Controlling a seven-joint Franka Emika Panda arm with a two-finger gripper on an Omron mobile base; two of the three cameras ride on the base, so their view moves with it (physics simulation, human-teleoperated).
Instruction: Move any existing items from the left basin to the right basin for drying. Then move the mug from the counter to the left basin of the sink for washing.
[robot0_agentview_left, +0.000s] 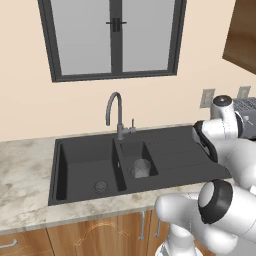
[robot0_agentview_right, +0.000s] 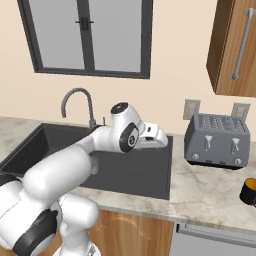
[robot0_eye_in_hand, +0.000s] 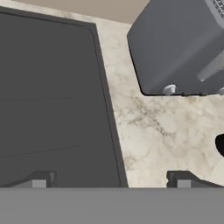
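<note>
The clear glass stands upright in the narrow right basin. The wide left basin holds nothing but its round drain. The black mug with its orange inside sits on the marbled counter at the far right, in front of the toaster; its dark edge also shows in the hand view, mug. My gripper hovers open over the drainboard's right edge, fingertips wide apart with nothing between them. The hand points toward the toaster side.
A grey toaster stands against the wall right of the sink, close to the mug. The ribbed drainboard lies under the arm. A curved tap rises behind the basins. A wooden wall cabinet hangs above the toaster.
</note>
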